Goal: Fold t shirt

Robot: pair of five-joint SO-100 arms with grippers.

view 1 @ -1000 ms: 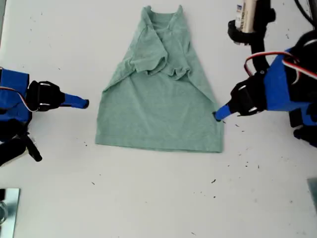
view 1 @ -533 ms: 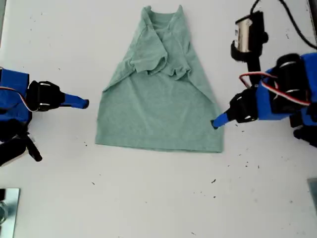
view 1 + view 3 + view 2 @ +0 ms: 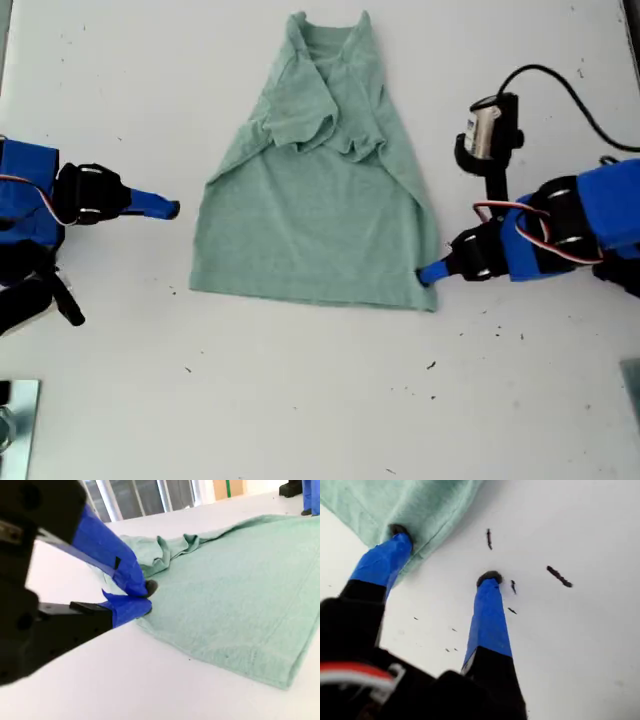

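The t shirt (image 3: 320,190) lies flat in the middle of the white desk (image 3: 300,400), neck end away from the camera in the exterior view, both sleeves folded in over the chest and bunched there. My first claw (image 3: 445,555) is down at the shirt's hem corner, the one on the exterior view's right (image 3: 428,276). Its jaws are spread wide: one blue fingertip (image 3: 395,540) presses on the edge of the cloth, the other sits on bare desk just beside the shirt, among dark specks (image 3: 559,576). My second claw (image 3: 142,597) waits off the shirt's opposite side edge, near but apart from it in the exterior view (image 3: 165,208). Its jaws are pinched together, gripping nothing.
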